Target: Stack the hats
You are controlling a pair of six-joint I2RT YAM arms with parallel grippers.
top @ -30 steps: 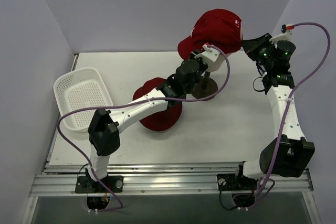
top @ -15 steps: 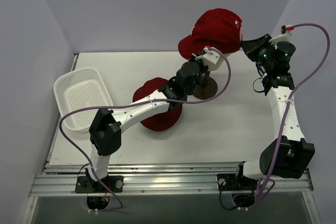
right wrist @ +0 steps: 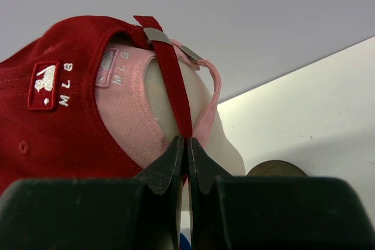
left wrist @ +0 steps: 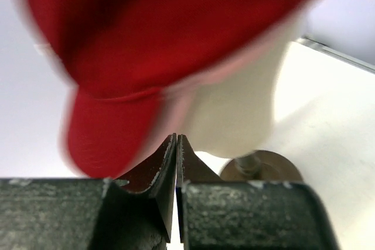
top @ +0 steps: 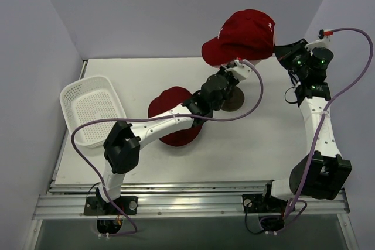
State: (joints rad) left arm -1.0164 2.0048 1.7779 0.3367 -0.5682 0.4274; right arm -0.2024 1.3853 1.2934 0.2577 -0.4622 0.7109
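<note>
A red cap [top: 243,33] with white lettering sits over a pink cap [right wrist: 126,121] on the cream mannequin head [right wrist: 222,141], high above the table. My right gripper [right wrist: 187,140] is shut on the red cap's back strap [right wrist: 170,74], behind the head at the right [top: 281,51]. My left gripper [left wrist: 176,137] is shut just under the front brim [left wrist: 111,139], its tips at the brim's blurred edge. I cannot tell whether fabric is pinched there. In the top view the left gripper [top: 237,67] is below the brim. A dark red bucket hat [top: 170,127] lies on the table, partly under the left arm.
The mannequin's round wooden base [top: 235,100] stands on the table beneath the caps. A white mesh basket [top: 91,109] sits at the left edge. Purple walls close the back and both sides.
The left gripper closed under the brim and its arm stretched further right. The red cap shifted slightly up and right, and the right gripper moved right with the strap.
</note>
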